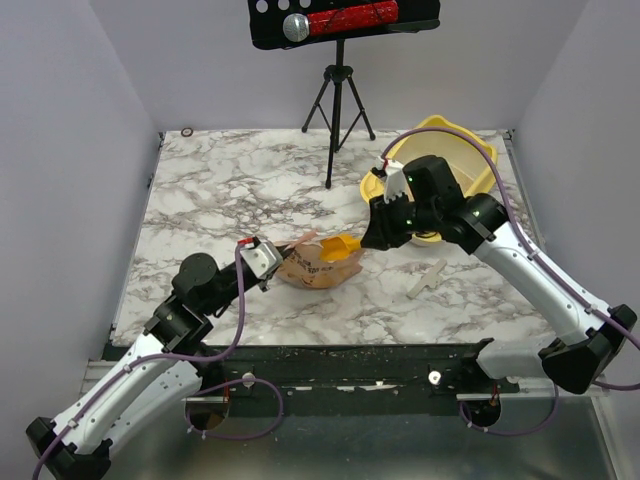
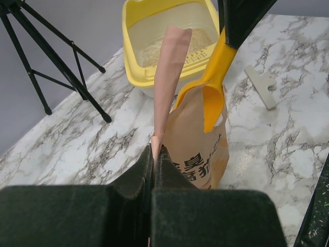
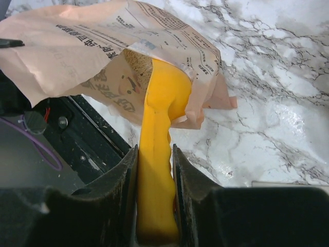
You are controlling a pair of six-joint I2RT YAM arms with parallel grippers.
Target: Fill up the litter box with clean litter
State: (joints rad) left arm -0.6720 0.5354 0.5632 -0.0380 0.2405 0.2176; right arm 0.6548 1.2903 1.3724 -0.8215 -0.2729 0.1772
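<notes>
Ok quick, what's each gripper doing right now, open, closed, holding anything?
Left gripper: closed, pinching the edge of the paper bag.
Right gripper: closed on the handle of the yellow scoop.

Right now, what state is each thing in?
left tool, shut on the paper bag flap.
right tool, shut on the scoop handle.
paper bag, mouth open, scoop head inside.
scoop, gripped, head in the bag.
litter box, upright, only partly filled.
clean litter, shallow layer in the box.
</notes>
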